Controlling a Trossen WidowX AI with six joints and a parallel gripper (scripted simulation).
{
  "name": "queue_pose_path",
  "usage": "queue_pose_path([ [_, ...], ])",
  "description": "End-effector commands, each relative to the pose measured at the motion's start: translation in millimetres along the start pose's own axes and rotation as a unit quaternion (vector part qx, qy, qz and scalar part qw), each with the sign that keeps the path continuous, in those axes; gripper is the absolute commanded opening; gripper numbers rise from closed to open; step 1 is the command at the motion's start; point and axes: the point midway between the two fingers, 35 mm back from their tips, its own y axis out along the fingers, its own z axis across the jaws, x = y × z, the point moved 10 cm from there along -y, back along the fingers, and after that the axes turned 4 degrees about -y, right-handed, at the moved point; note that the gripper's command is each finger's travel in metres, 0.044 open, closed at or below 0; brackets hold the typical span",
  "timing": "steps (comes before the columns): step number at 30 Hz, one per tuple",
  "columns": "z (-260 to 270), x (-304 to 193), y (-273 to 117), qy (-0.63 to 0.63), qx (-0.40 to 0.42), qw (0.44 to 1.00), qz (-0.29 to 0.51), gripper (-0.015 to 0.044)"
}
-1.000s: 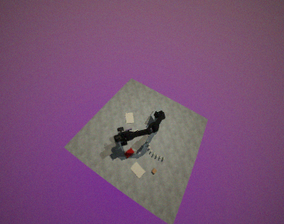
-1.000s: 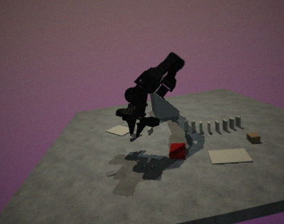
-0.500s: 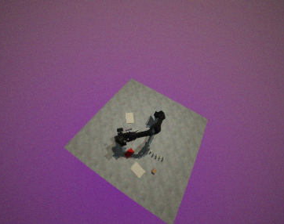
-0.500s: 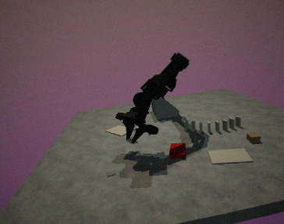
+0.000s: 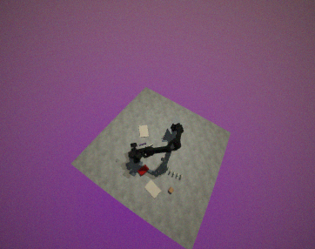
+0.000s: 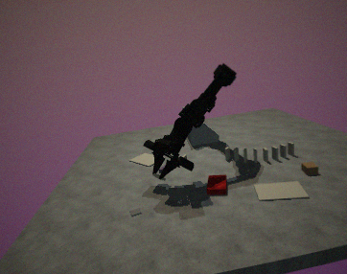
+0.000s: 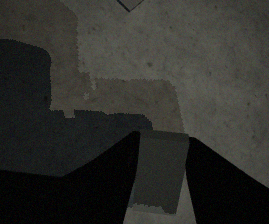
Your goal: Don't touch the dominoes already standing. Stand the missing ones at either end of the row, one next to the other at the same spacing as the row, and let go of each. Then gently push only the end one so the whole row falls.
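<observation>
My gripper [image 6: 158, 174] [image 7: 162, 141] is shut on a grey-looking domino [image 7: 158, 172], seen between the fingers in the wrist view. The gripper hangs above the table, left of the red block in the exterior view. The held domino cannot be made out in the top and exterior views. A curved row of several standing dominoes [image 6: 266, 154] [image 5: 177, 176] is well to the right of the gripper; part of it lies in the arm's shadow. A small pale piece [image 6: 184, 157] shows behind the gripper, mostly hidden.
A red block [image 5: 143, 170] [image 6: 217, 185] lies between gripper and row. A large cream sheet [image 5: 152, 189] [image 6: 282, 191] and an orange block [image 5: 170, 190] [image 6: 310, 169] lie before the row. Another cream sheet [image 5: 144, 131] [image 6: 142, 159], a purple bar [image 5: 143, 144] and a small flat grey piece [image 6: 135, 212] also show.
</observation>
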Motion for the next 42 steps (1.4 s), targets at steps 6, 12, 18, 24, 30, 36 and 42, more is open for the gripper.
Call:
queue_pose_path([
  [6, 7, -17, -1, 0.012, -0.011, 0.997, -0.072, 0.0107],
  [12, 10, -28, -3, 0.022, -0.013, 0.993, -0.117, 0.0107],
  [18, 12, -40, -7, 0.034, -0.011, 0.986, -0.161, 0.0107],
  [24, 14, -52, -13, 0.049, -0.007, 0.978, -0.205, 0.0107],
  [30, 15, -64, -21, 0.065, 0.001, 0.967, -0.248, 0.0107],
  [36, 16, -77, -30, 0.083, 0.012, 0.953, -0.290, 0.0107],
  [42, 16, -90, -41, 0.103, 0.027, 0.938, -0.331, 0.0107],
])
